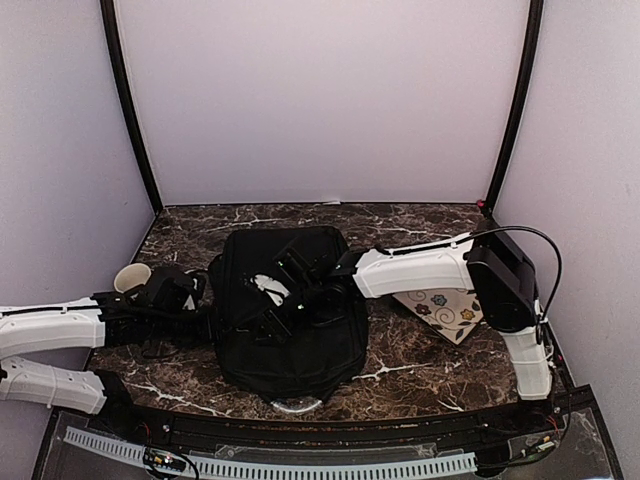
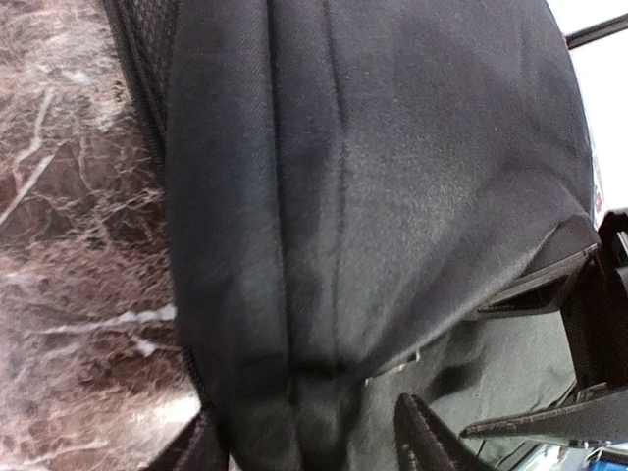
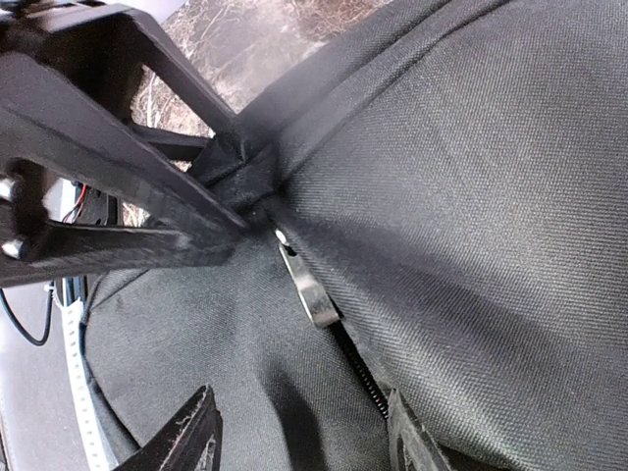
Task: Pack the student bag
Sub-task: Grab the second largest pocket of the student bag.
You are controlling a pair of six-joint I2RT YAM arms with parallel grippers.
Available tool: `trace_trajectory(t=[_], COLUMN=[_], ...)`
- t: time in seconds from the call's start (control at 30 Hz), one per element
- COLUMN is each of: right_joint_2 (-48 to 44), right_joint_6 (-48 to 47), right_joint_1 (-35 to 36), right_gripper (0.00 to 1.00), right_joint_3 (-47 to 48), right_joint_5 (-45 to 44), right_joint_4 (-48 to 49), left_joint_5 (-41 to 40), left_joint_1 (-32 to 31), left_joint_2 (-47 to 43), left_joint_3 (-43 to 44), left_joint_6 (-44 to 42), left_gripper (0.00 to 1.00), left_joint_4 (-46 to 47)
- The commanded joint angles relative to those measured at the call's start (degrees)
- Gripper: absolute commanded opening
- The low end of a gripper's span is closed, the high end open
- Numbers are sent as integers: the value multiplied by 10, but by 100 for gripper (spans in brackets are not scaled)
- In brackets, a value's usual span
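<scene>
Top external view: the backpack lies flat in the middle of the marble table. The left gripper comes in at its left edge and the right gripper hangs over its upper half, so the bag sits under and between both sets of fingers. A pale cup stands just behind the left gripper, and a flowered item lies well off to the right of the right gripper, under that arm.

Left wrist view: black fabric fills nearly the whole picture, with a strip of marble to the left of the fingers. They stand wide apart with a fold of the backpack running down between them. Whether they are pinching it cannot be told. The right gripper's black frame shows at the far right, touching the bag.

Right wrist view: the right fingers are spread and hold nothing. The backpack lies under them, and a metal zipper pull (its zipper track runs back toward the fingers) sits just ahead of the gap, clear of both. The left gripper's black frame meets the seam beyond the pull.
</scene>
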State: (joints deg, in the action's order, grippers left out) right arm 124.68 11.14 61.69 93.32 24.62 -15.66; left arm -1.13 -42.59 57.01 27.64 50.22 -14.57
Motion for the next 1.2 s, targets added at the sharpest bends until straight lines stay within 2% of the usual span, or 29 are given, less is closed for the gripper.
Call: trace_trajectory(t=[0.0, 0.2, 0.37, 0.57, 0.97, 1.03, 1.17], right_joint_2=[16, 18, 10, 13, 46, 47, 47], right_joint_6=[-7, 15, 44, 64, 144, 156, 176], right_joint_1=[-13, -31, -59, -62, -62, -63, -66], right_gripper=[58, 59, 58, 56, 51, 48, 36], right_joint_3=[2, -12, -38, -34, -14, -15, -19], right_joint_5=[-16, 13, 81, 141, 247, 257, 271], right_joint_4=[33, 51, 96, 128, 181, 194, 211], left_joint_5=[44, 79, 119, 150, 158, 158, 151], left_joint_1=[3, 3, 2, -15, -45, -47, -49], left_joint_2=[30, 39, 9, 4, 47, 54, 58], left_joint_3=[-19, -32, -66, -71, -55, -52, -48], left_joint_6=[0, 1, -12, -42, -70, -72, -73], left_gripper=[49, 18, 7, 0, 0, 0, 0], left_joint_4=[96, 170, 243, 292, 343, 345, 339])
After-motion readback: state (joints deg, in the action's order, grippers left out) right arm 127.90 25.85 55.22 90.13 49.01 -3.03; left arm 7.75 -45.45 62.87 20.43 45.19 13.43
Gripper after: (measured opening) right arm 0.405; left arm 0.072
